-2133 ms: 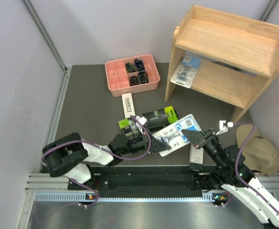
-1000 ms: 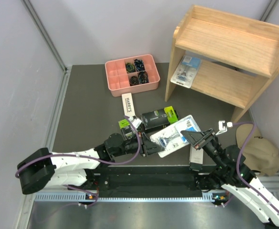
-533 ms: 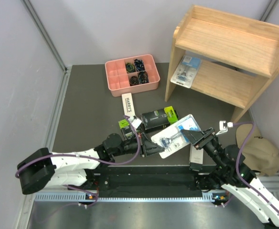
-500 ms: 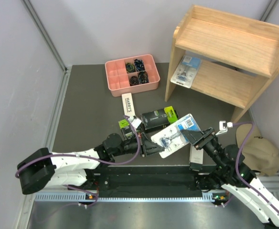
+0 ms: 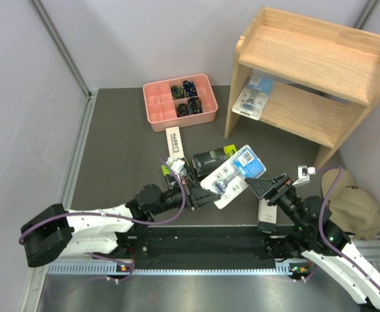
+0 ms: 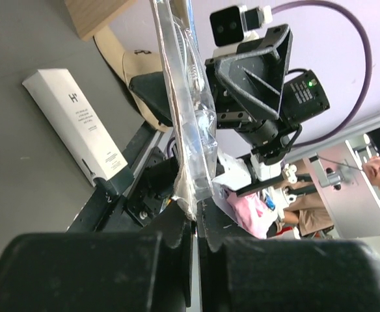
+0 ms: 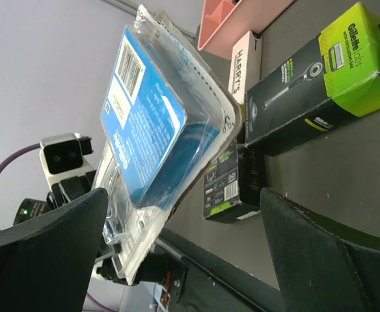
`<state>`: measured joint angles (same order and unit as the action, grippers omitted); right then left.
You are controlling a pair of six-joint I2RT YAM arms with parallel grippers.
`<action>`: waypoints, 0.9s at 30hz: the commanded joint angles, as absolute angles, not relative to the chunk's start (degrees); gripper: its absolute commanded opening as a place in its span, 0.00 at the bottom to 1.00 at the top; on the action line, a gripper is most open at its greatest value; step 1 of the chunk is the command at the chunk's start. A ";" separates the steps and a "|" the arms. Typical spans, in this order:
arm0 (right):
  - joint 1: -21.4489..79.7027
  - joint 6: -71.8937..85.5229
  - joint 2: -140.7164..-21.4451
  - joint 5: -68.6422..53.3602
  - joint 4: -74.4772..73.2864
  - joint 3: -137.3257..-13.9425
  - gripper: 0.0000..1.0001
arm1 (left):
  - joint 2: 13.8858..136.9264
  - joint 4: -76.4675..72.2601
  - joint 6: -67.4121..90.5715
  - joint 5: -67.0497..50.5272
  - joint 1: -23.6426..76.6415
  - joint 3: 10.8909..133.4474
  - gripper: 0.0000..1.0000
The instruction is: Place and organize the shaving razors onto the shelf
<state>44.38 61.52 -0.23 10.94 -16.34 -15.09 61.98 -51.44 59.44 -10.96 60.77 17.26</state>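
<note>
Change, right tool: half a second ago the right tool (image 5: 268,187) was holding the far edge of the pack (image 5: 234,173). Now it is released and its jaws are wide apart.
Change, pack: before, it lay lower and flatter, right of the centre of the top view. Now it is raised, tilted steeply and shifted to the upper left, and it covers the green end of a black box (image 5: 209,159).
Left tool: the left tool (image 5: 202,195) is clenched on the lower edge of the pack and carries it alone above the surface (image 5: 118,149).
Pack to left tool: in the left wrist view the pack stands edge-on. It rises from between the fingers (image 6: 112,273) at the bottom to the top of the frame.
Pack to right tool: in the top view it is just at the upper left of the open tool. In the right wrist view its blue card fills the left half, near the finger (image 7: 40,260) at the lower left; touching or not, I cannot tell.
Shelf: the shelf (image 5: 320,52) is in the upper right. A second pack (image 5: 254,96) lies at the left end of its lower tier.
Other razors: one white box (image 5: 175,143) lies on the surface below the pink tray (image 5: 177,119). Another white box (image 5: 266,211) lies beside the right arm at the lower right. A second black box (image 7: 232,182) lies below the first one in the right wrist view.
</note>
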 commanded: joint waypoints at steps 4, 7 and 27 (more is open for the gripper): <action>44.21 57.49 5.45 11.69 -16.87 -20.12 0.99 | 60.73 -58.54 59.77 -7.21 60.64 17.66 0.00; 44.21 54.06 4.84 10.72 -17.40 -22.14 0.99 | 61.26 -58.45 59.41 -6.24 60.56 18.37 0.00; 44.21 46.59 3.17 11.69 -22.59 -34.45 0.99 | 71.79 -56.43 57.83 -4.75 59.41 29.96 0.00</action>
